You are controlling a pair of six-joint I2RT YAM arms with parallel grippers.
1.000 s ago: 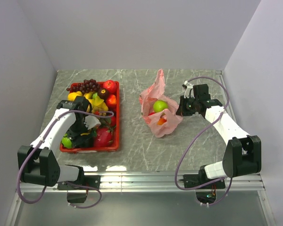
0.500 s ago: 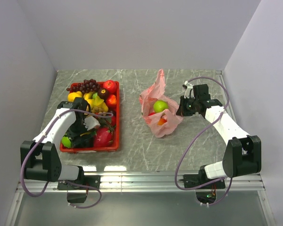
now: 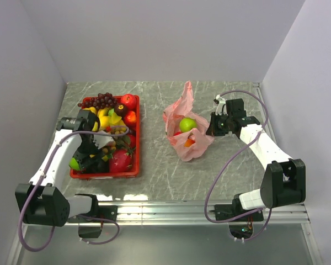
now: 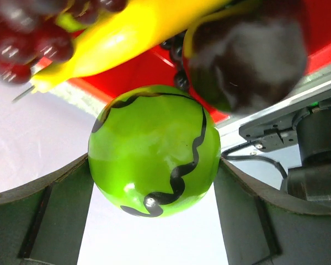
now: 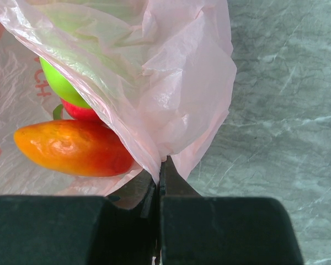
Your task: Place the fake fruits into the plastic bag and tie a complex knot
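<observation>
In the left wrist view a glossy green fruit with wavy black stripes (image 4: 154, 149) fills the gap of my left gripper (image 4: 153, 171), and both fingers press its sides. From above, that fruit (image 3: 74, 163) sits at the front left corner of the red tray (image 3: 133, 172), with the left gripper (image 3: 86, 159) on it. The pink plastic bag (image 3: 188, 141) lies mid-table with its mouth open. Inside it are a green apple (image 3: 187, 123), an orange-red mango (image 5: 71, 146) and a red fruit (image 5: 80, 112). My right gripper (image 5: 160, 165) is shut on the bag's right edge. No knot shows.
The tray holds more fruits: purple grapes (image 3: 99, 100), a red apple (image 3: 128, 101), yellow pieces (image 3: 115, 120) and a pink dragon fruit (image 3: 120, 160). A grey marble-patterned tabletop (image 3: 160, 165) is bounded by white walls at the back and on both sides.
My left gripper's fingers have closed in onto the green striped fruit, and the left arm's elbow has swung left. The right arm and the bag have not moved.
</observation>
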